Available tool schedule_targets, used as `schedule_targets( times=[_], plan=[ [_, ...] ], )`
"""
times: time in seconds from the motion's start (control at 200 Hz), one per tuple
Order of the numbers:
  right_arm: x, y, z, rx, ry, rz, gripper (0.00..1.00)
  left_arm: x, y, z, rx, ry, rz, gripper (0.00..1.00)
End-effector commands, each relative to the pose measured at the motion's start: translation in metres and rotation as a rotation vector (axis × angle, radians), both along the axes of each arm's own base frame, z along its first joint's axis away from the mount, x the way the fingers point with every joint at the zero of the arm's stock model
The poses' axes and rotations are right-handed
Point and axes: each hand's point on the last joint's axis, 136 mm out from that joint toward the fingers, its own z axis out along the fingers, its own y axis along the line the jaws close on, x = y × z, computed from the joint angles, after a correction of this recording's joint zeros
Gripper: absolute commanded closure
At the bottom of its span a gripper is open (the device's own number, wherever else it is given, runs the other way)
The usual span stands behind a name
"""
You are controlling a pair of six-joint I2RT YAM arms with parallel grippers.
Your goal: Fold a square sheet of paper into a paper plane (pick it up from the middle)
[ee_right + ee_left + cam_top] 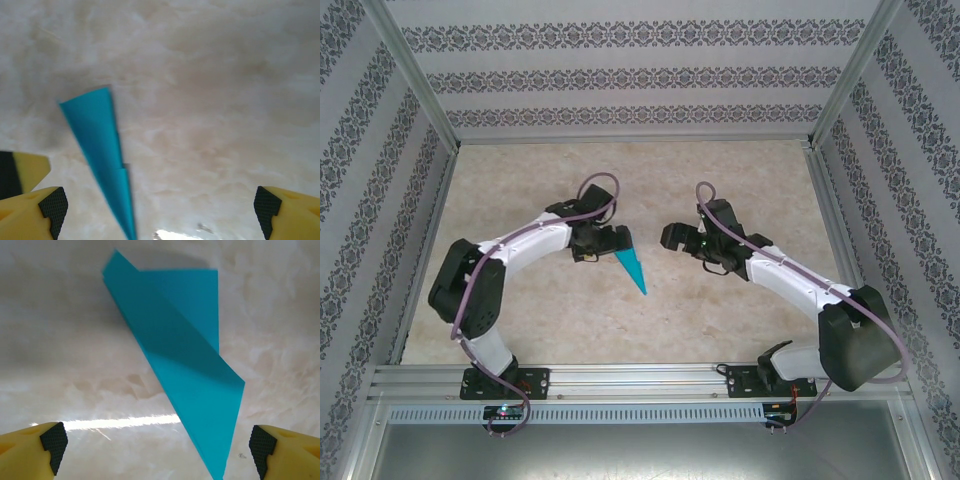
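Left arm: elbow bowed outward, forearm reaching in over the desk [740,180] centre. Left hand [610,243] open wide, gripping nothing. Paper plane [633,268]: just beside the left hand's fingers, on its right, between the two hands, sharp tip pointing to the near edge. Right arm: mirrored bend, forearm angled inward. Right hand [672,238] open wide, empty, apart from the plane.

You have two arms, left arm [520,243] and right arm [796,281]: white links, bulky black joint housings, black bases. A mauve cable [601,176] runs along each, looping at the wrist. Your left gripper [158,445] and right gripper [160,210] carry yellow fingers [22,454] faced with black textured pads [54,444].
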Motion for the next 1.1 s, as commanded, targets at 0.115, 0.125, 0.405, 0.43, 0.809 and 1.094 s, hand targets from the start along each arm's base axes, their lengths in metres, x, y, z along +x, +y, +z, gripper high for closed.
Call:
schedule_targets(
  times=[0.115,0.125,0.405,0.43,0.809,1.094],
  plan=[
    [0.003,-0.021,-0.022,-0.038,0.025,-0.079,0.02,-0.003,-0.012,-0.02,0.133,0.103,0.072,0.14],
    [0.003,-0.021,-0.022,-0.037,0.024,-0.079,0.03,-0.003,-0.012,-0.023,0.136,0.111,0.073,0.14],
    [0.002,-0.016,-0.034,-0.026,0.073,-0.064,0.03,0.003,-0.015,-0.025,0.18,0.118,0.118,0.3],
    [0.001,-0.016,-0.034,-0.025,0.076,-0.062,0.03,0.002,-0.014,-0.024,0.175,0.112,0.135,0.32],
    [0.0,-0.012,-0.038,-0.005,0.102,-0.065,0.06,0.001,-0.01,-0.02,0.086,0.05,0.286,0.66],
    [-0.004,-0.012,-0.032,-0.001,0.104,-0.06,0.07,0.01,-0.016,-0.014,0.027,-0.006,0.256,0.96]
  ],
)
